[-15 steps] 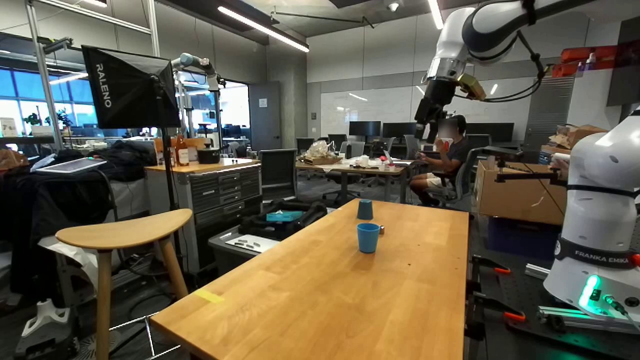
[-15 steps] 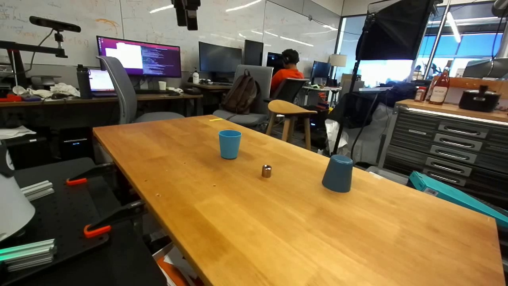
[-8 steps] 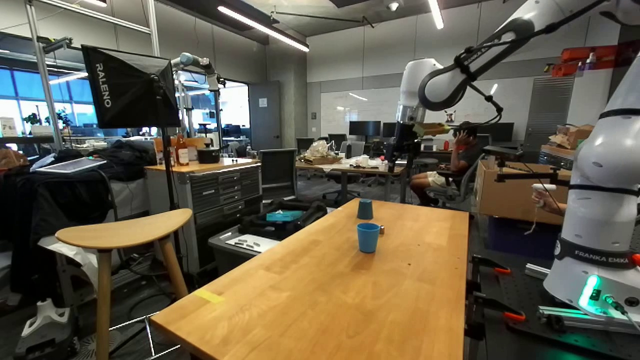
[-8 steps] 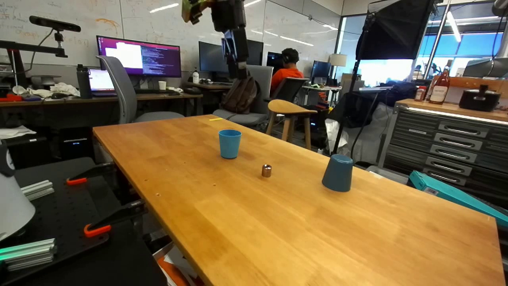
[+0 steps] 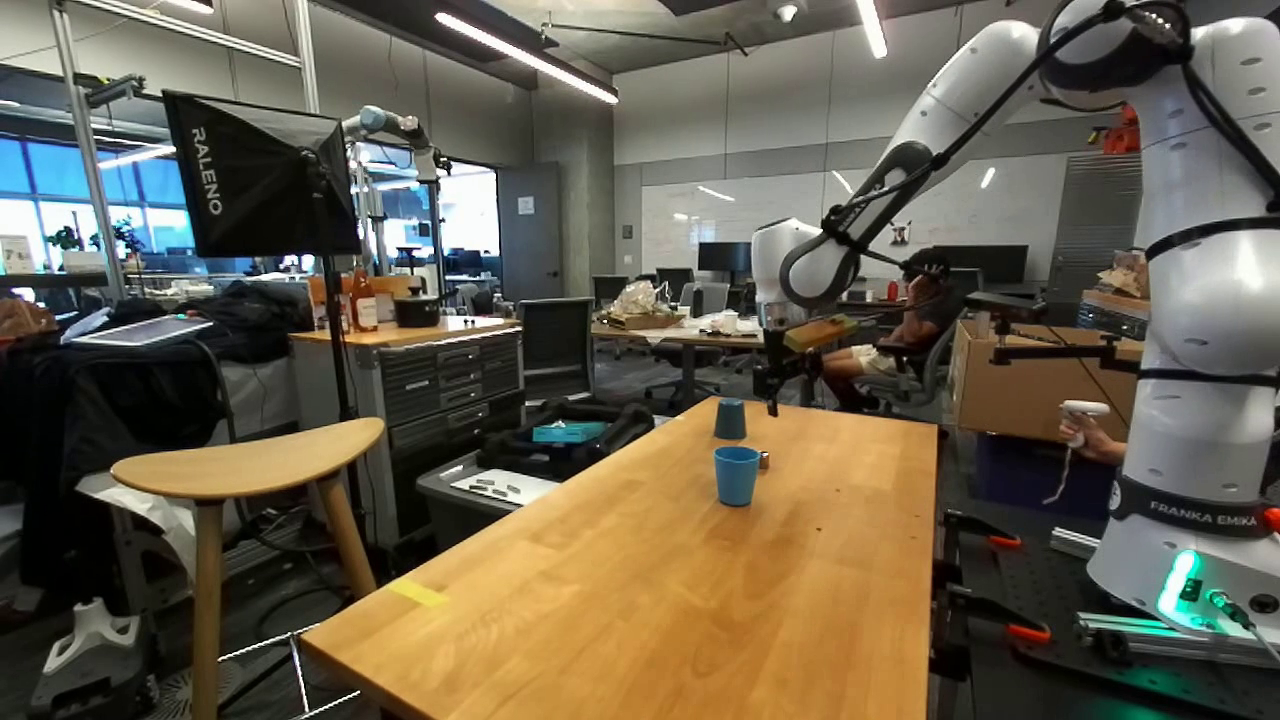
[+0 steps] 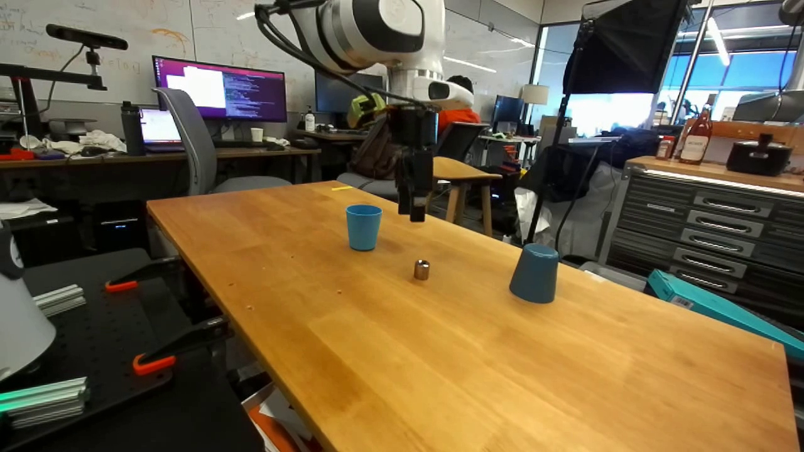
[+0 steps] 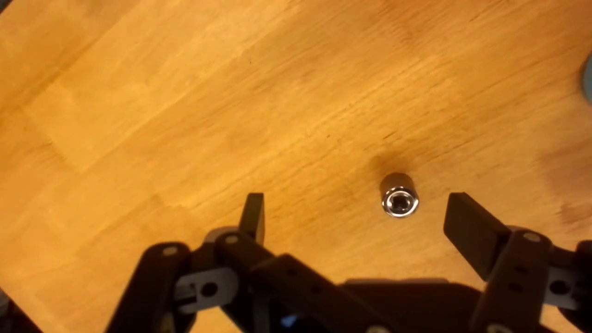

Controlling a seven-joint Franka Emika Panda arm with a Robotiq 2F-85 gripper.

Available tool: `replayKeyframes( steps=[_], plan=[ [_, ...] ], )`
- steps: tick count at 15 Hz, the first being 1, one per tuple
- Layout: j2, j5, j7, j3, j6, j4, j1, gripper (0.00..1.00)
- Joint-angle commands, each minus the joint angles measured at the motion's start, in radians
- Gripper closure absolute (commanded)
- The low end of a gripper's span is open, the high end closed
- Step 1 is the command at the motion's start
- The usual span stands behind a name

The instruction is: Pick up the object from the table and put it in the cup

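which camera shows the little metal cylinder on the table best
The wrist view: there the metal cylinder looks largest, unobstructed, and the hole in its top shows. In an exterior view it stands whole but small, apart from the upturned cup; in an exterior view it peeks out from behind the bright blue cup.

In an exterior view, the socket (image 6: 421, 270) stands on the table (image 6: 452, 376) between the upright cup (image 6: 363, 227), at left, and the upturned cup (image 6: 534, 274), at right — all three apart. The gripper (image 6: 412, 215) hangs over the table, clear of them. In the wrist view, the socket shows between the gripper's fingers (image 7: 476, 236), nearer the one at picture right. In an exterior view, the arm's base (image 5: 1190, 540) stands right of the table and a stool (image 5: 250, 462) left of it — behind the stool, a cabinet (image 5: 455, 390) with a bottle (image 5: 364, 303) and a pot (image 5: 417, 311) on top.
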Motion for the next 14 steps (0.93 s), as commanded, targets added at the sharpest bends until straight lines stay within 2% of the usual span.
replayKeyframes(
  steps=[1,7,14],
  plan=[
    [0.134,0.052,-0.012,-0.058,0.011,0.104,0.059,0.0],
    [0.23,0.15,-0.02,-0.09,0.103,0.126,0.092,0.0],
    [0.286,0.201,-0.013,-0.119,0.175,0.126,0.114,0.0]
  ],
)
